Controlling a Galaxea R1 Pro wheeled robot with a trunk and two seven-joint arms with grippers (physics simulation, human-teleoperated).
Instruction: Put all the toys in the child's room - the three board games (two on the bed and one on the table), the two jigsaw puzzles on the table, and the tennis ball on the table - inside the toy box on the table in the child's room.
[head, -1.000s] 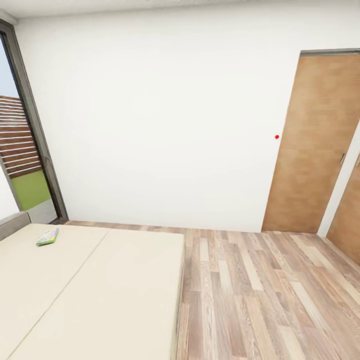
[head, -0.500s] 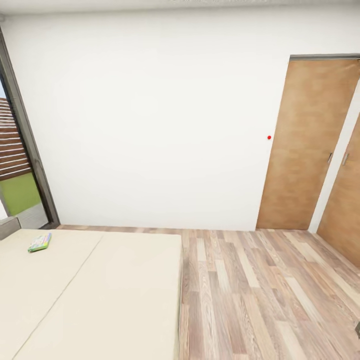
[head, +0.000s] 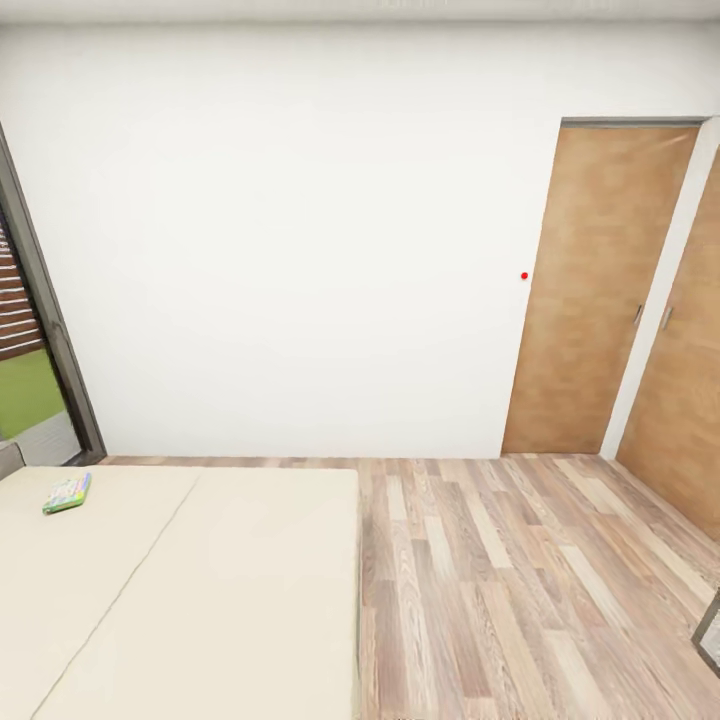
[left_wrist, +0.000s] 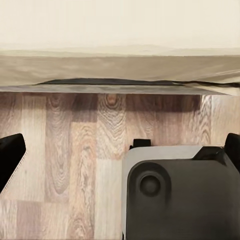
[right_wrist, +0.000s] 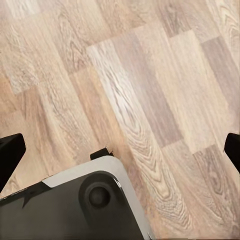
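From the head camera I saw the bed filling the lower left, its beige mattress plain except for one board game, a thin green box with a bright printed cover, lying flat near the far left edge, close to the window end. A dark-framed window stood behind it at the left, with green ground and slatted fencing outside. The white wall ran across the back, carrying a small red dot. To the right stood a brown wooden door, shut, and a second brown door panel angled at the right edge. Wood-plank floor lay open between the bed and the doors. In the left wrist camera, the left gripper hung over floor planks just beside the bed's side, its fingertips at the frame edges, spread wide with nothing between them. In the right wrist camera, the right gripper was likewise spread wide over bare planks, holding nothing.
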